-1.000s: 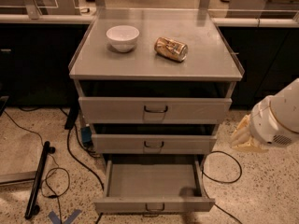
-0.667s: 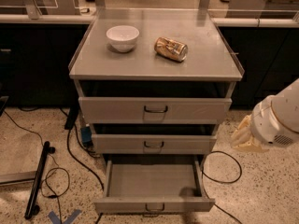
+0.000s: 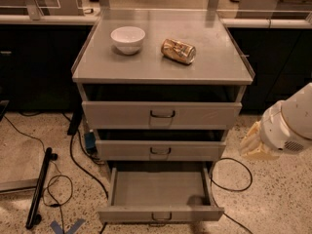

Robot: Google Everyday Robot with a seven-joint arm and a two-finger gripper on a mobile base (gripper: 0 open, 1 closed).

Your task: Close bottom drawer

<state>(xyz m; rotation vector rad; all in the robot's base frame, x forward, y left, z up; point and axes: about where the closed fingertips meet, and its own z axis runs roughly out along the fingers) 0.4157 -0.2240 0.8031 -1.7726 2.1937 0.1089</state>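
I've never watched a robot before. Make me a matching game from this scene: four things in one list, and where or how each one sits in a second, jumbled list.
Things:
1. white bowl
2. gold can
3. bottom drawer
4. gripper

Places and states:
A. lying on its side on the cabinet top
B. off to the right, level with the middle drawer, touching nothing
C. pulled out, low by the floor
D. upright on the cabinet top, left part

Pairs: 1-D, 2-A, 3-C, 4-B
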